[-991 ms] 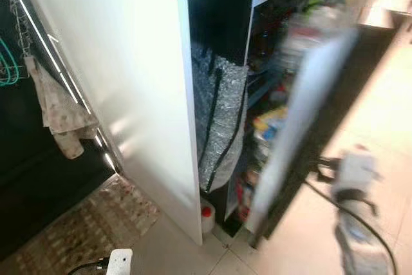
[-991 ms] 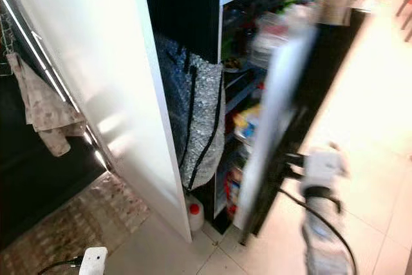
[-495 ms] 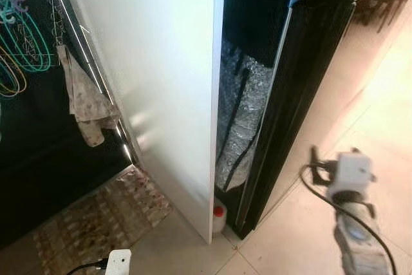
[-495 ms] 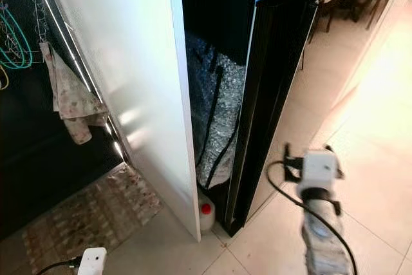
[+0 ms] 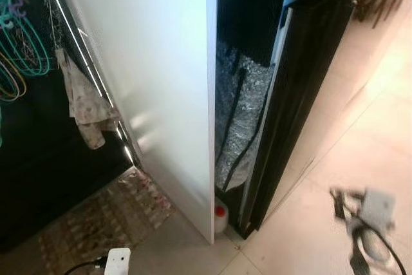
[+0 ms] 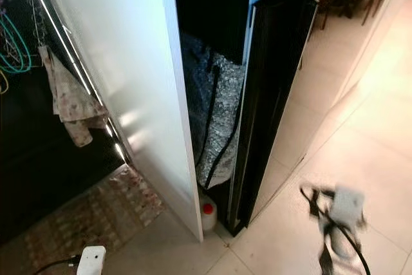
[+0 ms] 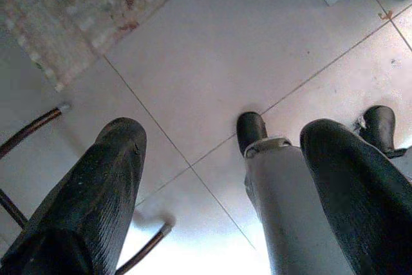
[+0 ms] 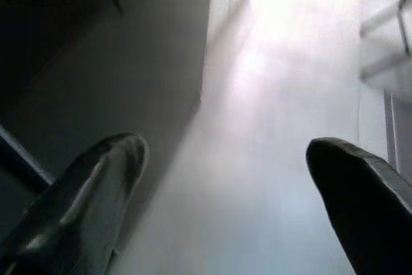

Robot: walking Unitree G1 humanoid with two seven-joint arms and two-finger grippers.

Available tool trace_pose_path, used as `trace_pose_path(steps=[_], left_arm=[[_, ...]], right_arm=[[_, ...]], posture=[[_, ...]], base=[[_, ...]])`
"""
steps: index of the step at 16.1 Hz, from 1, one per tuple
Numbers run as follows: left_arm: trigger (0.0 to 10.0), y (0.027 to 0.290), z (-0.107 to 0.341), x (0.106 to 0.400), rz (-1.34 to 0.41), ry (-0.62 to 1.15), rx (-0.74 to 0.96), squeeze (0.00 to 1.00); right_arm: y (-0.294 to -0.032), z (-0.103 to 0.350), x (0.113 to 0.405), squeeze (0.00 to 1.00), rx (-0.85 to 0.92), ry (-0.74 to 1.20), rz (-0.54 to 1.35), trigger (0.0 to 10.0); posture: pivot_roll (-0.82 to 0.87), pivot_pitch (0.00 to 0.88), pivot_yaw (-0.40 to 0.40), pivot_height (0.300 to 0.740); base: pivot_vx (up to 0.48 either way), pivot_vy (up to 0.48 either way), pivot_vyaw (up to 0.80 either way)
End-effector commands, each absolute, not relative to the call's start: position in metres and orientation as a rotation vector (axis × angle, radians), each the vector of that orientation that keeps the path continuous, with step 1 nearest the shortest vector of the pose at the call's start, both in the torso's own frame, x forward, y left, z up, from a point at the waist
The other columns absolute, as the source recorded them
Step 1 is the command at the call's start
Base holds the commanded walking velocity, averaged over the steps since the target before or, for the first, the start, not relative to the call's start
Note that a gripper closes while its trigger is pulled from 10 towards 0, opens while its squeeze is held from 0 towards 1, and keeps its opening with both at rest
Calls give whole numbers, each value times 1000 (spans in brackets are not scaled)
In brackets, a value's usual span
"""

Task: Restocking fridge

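Tiled kitchen floor (image 5: 309,223) | fridge door (image 5: 302,94) now swung shut (restocking apparently done) | right gripper (image 8: 225,210) lowered, fingers spread, empty | left gripper (image 7: 225,198) idle, spread

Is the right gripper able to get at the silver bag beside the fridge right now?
Probably not: the silver bag sits wedged between the white panel and the black fridge door, with the open right gripper down over the floor.

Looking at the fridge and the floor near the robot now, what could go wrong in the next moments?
1. The black fridge door looks shut or nearly so; if it has not sealed, cold air may escape.
2. The silver insulated bag with black straps hangs in the gap beside the fridge and might snag a passing arm.
3. The small white bottle with a red cap stands on the floor beside the fridge's base and could be knocked over when the robot steps.
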State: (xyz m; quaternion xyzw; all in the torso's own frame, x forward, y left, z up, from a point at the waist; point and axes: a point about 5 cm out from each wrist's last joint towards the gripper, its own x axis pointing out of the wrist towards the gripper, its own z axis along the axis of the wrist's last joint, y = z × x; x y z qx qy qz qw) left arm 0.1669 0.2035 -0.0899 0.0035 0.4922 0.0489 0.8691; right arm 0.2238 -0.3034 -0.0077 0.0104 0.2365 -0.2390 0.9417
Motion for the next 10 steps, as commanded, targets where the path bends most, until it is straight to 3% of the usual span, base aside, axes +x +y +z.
trace_pose_path(steps=[1, 2, 3, 7, 10], left_arm=[[10000, 206, -91, 165, 87, 1046, 30, 0], [10000, 206, -90, 165, 97, 1041, 24, 0], [10000, 207, -90, 165, 104, 1039, 22, 0], [10000, 213, -90, 162, 130, 1042, 15, 0], [10000, 215, -90, 161, 121, 1047, 35, 0]], right_arm=[[-301, -18, 217, 0, 39, 552, -480, 10000], [-278, -53, 187, 0, -155, 809, -231, 10000], [-265, -71, 166, 0, -239, 937, -103, 10000], [-243, -90, 142, 0, 19, 1036, -250, 10000], [-234, -94, 139, 0, -2, 1056, -189, 10000]], posture=[[-165, 0, 72, 740], [-141, 0, 66, 740], [-122, 0, 63, 740], [-100, 2, 78, 740], [-80, 11, 70, 740]], base=[[0, 0, 0], [0, 0, 0], [0, 0, 0], [0, 0, 0], [0, 0, 0]])
